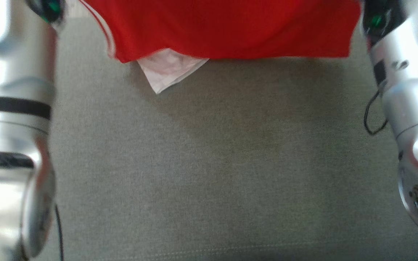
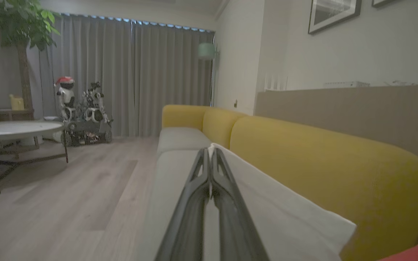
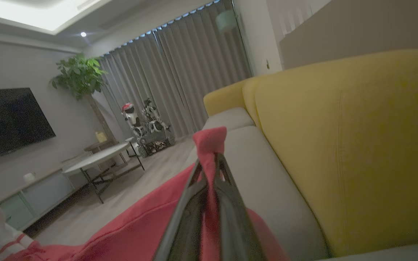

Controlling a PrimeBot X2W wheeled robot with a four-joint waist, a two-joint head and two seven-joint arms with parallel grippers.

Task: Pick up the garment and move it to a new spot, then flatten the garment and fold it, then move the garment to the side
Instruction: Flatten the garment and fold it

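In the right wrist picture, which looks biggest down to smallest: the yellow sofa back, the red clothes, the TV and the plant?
1. yellow sofa back
2. red garment
3. TV
4. plant
The sofa back and garment are nearest the camera, so they may only look bigger.

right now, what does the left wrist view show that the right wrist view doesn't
Left wrist view: the left gripper shut on a white part of the garment, and a framed picture on the wall. Right wrist view: the right gripper shut on a red part of the garment, and a television. Both: the yellow sofa, grey curtains, a plant and a round table.
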